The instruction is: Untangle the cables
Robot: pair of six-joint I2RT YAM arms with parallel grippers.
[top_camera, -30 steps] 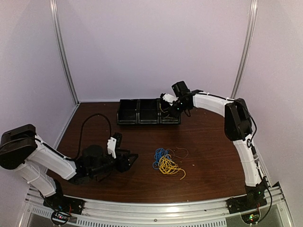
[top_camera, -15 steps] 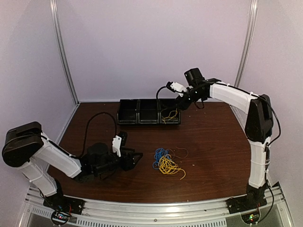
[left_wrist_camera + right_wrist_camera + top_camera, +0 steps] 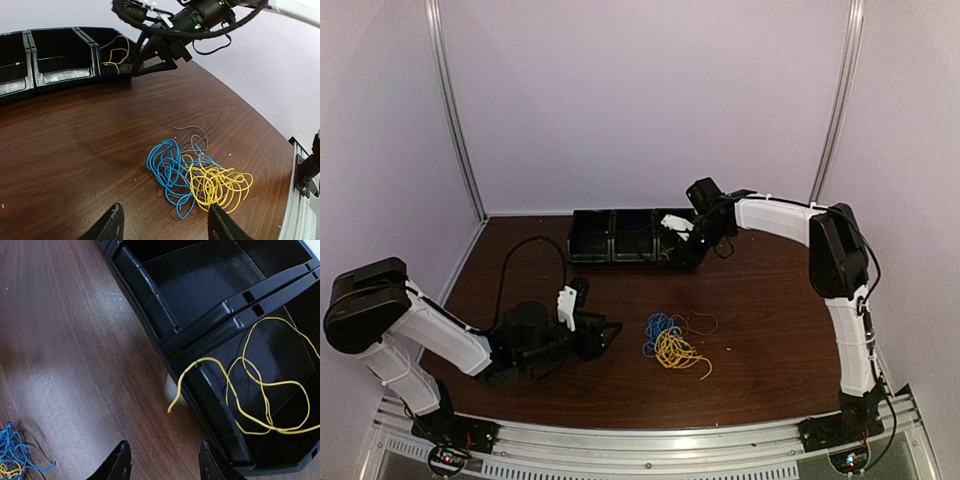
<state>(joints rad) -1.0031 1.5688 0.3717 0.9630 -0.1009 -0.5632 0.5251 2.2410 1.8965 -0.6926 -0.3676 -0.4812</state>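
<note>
One wire binned, the tangle waiting.
My right tool [image 3: 165, 462] hangs over the rightmost black bin [image 3: 207, 400], fingers apart and empty. A loose yellow wire [image 3: 275, 429] lies inside, one end draped over the front wall. My left tool [image 3: 166, 227] hovers above the surface [image 3: 75, 150], also apart, facing the tangle [image 3: 200, 172] of blue, yellow and dark wires. Next, I judge, I must pinch the draped yellow end and tuck it into the bin.

Top camera: fixed above and behind the arm bases [image 3: 450, 432], looking down over the whole dark wooden bench [image 3: 760, 340]. Left wrist camera: low, facing the tangle of wires. Right wrist camera: close above the row of black plastic bins.
</note>
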